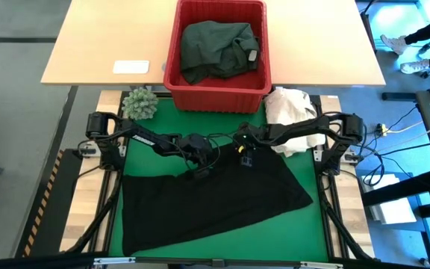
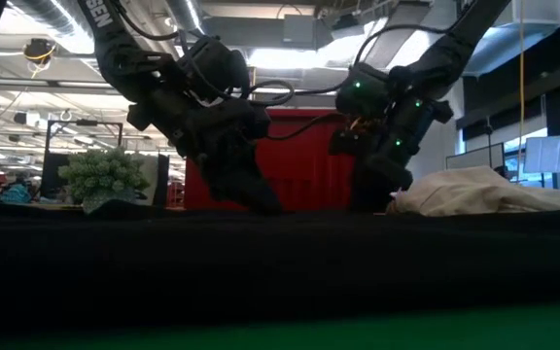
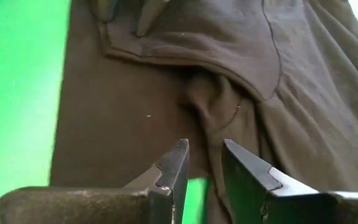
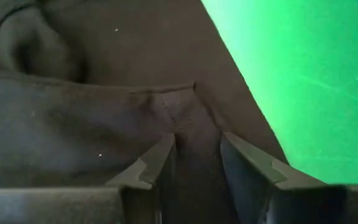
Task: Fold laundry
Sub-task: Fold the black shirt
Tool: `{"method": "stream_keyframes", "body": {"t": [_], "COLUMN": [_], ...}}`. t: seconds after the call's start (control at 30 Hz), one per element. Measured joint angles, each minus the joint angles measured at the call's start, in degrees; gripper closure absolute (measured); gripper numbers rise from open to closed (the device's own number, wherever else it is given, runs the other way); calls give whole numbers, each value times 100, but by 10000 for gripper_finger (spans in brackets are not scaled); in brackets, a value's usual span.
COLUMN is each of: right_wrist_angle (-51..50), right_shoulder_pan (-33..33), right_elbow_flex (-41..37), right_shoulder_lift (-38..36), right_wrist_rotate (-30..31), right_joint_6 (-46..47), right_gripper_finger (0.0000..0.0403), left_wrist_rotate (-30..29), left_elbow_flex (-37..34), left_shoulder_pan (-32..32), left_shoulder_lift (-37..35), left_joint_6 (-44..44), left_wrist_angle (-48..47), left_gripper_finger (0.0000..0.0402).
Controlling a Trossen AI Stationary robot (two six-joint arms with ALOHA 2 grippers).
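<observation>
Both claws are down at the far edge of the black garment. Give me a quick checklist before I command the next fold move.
1. Black garment lying spread on the green mat: ok.
2. Left claw open, nothing between its fingers, hovering over the cloth: ok.
3. Right claw open above a hem of the garment, no cloth pinched: ok.
4. Claws apart from each other at the garment's far edge: ok, though close together.
5. Cream-white cloth heap off the black garment: cannot tell, it sits right by the right arm.
6. Red basket with the dark green garment out of the fold area: ok.
</observation>
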Motion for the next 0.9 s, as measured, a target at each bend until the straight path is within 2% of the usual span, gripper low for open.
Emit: {"method": "stream_keyframes", "body": {"t": [0.13,0.33,0.47,0.77,0.9], "right_wrist_angle": [114,114,58,47,70], "right_shoulder_pan": [-29,-19,-17,-12,-13], "right_elbow_flex": [9,-17,-30,-28,-28], "right_shoulder_lift": [99,-42,-189,-453,-466], "right_wrist_rotate": [54,32,33,22,-16], "right_joint_6": [-10,-107,-101,-91,-95], "right_gripper_finger": [283,389,383,397,396], "left_wrist_rotate": [36,45,45,-22,-348], "left_elbow_flex": [0,0,2,2,2], "left_shoulder_pan": [2,0,1,2,2], "left_shoulder_lift": [0,0,0,-2,-2], "left_joint_6": [-2,0,0,1,2], "left_wrist_angle": [-2,-4,-4,-11,-7], "left_gripper_finger": [311,311,311,311,311]}}
